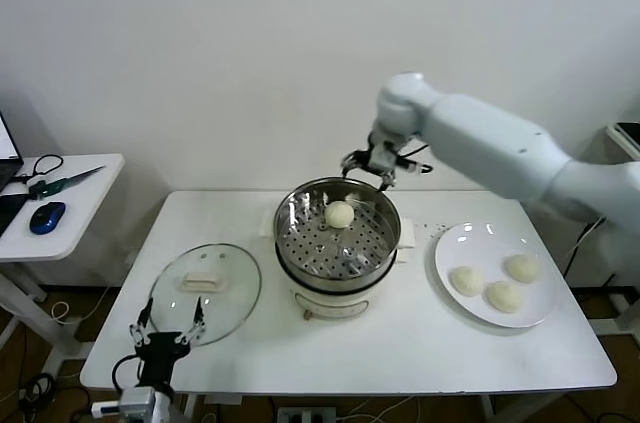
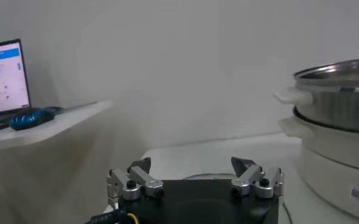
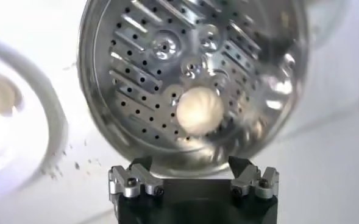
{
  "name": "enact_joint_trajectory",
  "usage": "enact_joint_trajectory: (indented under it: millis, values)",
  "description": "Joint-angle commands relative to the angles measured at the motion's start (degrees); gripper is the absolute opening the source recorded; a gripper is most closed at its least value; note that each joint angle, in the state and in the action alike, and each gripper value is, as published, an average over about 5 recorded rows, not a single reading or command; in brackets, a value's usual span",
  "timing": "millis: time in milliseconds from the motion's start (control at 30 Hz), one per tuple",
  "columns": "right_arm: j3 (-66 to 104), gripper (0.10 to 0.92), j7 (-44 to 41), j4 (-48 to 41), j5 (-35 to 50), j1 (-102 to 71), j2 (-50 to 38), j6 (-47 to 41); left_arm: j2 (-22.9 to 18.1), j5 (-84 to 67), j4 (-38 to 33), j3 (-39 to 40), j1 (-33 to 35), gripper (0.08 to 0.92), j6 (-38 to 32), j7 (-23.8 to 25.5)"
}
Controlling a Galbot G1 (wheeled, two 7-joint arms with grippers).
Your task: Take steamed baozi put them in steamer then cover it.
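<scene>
The steel steamer [image 1: 300, 243] stands mid-table on its white base. One cream-white baozi [image 1: 340, 214] lies on its perforated tray near the far rim; it also shows in the right wrist view [image 3: 199, 109]. Three more baozi [image 1: 467, 280] [image 1: 521, 267] [image 1: 503, 296] lie on the white plate [image 1: 450, 243] at the right. The glass cover [image 1: 235, 293] with its white handle [image 1: 204, 282] lies flat on the table at the left. My right gripper [image 1: 384, 166] is open and empty, above the steamer's far rim. My left gripper [image 1: 167, 322] is open and empty at the front left, by the cover's near edge.
A side table [image 1: 85, 183] at the far left carries a blue mouse [image 1: 46, 217] and a laptop [image 2: 5, 77]. The steamer's side [image 2: 337, 109] rises to one side in the left wrist view. The table's front edge runs close to the left gripper.
</scene>
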Motion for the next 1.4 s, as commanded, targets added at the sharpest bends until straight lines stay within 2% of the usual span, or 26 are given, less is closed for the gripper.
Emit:
enact_joint_trajectory:
  millis: [33,167,300,533,733,1400]
  values:
    - [-4.4,0.823,5.4,1.7,30.5,1.8,-15.7,-28.8,0.1,-0.2,-0.3,0.0,0.3,0.823,-0.1,-0.4]
    - [-4.9,0.823,4.0,0.8,30.9,-1.4,-19.1,-30.3,0.1,-0.4,-0.3,-0.1,0.9,0.823,-0.1,-0.3]
    - [-6.3,0.823,0.8,0.5,26.1,-5.1,-21.6,-28.5,0.0,-0.3,-0.5,-0.3,1.3,0.823,-0.1,-0.1]
    - [3.7,0.823,-0.6,-2.1,14.9,-18.8,-22.4,-24.7,-0.1,-0.2,-0.5,-0.3,1.9,0.823,-0.2,0.2]
    - [8.3,0.823,-0.7,-3.4,9.8,-26.9,-21.1,-24.0,-0.2,0.1,-0.5,-0.4,2.1,0.823,0.0,0.2]
    - [11.6,0.823,0.2,-10.8,6.2,-30.1,-13.6,-22.4,-0.7,1.0,1.0,0.2,2.1,0.823,0.0,0.1]
